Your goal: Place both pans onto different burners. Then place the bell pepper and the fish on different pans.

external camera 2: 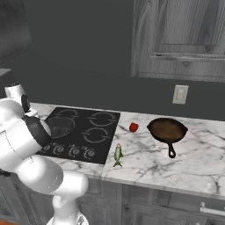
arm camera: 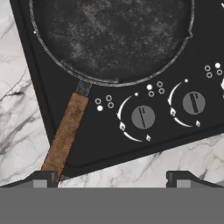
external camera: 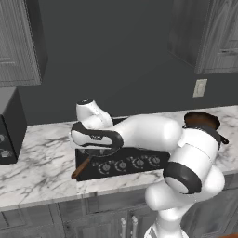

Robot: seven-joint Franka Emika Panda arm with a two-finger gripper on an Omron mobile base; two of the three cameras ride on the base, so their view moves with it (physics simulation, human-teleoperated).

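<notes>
The black pan (arm camera: 111, 39) with the reddish-brown wooden handle (arm camera: 65, 133) sits on the front left burner of the black cooktop (external camera 2: 107, 147), handle pointing out over the front edge. My gripper (arm camera: 111, 179) hovers above the cooktop's front edge, open, with nothing between its fingers; the handle's end lies just by the left fingertip (arm camera: 43, 178). The brown pan (external camera 2: 167, 129) rests on the marble counter to the right of the cooktop. Between them lie the red bell pepper (external camera 2: 133, 127) and the fish (external camera 2: 117, 154). The right burners (external camera 2: 102, 118) are bare.
A row of knobs (arm camera: 143, 117) runs along the cooktop's front. A wall outlet (external camera 2: 180, 94) and upper cabinets (external camera 2: 184, 39) stand above the counter. My arm (external camera: 148, 132) spans the cooktop in the left base view. A dark appliance (external camera: 7, 135) stands at the far left.
</notes>
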